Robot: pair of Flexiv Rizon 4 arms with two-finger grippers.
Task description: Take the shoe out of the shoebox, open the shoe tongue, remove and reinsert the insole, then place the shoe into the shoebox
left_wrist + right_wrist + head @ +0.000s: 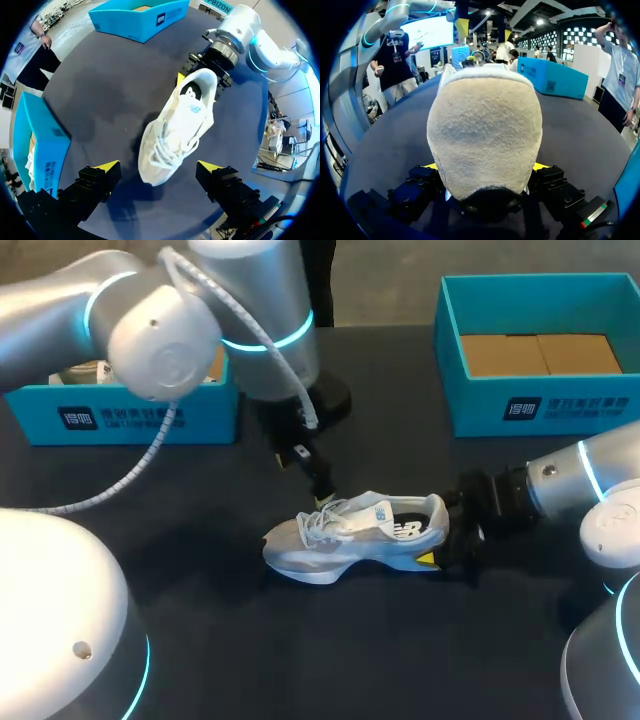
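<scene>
The right end effector (485,166) is pinching the heel of the white sneaker (350,535), with one yellow-tipped finger pressing on each side. The left end effector (159,167) is hovering just above the sneaker's toe and laces, its fingers spread wide. The sneaker is resting sole-down on the dark worktop (220,640). An open teal shoebox (540,405) is standing well behind the sneaker's heel. A second teal box (130,420) is standing well behind its toe.
</scene>
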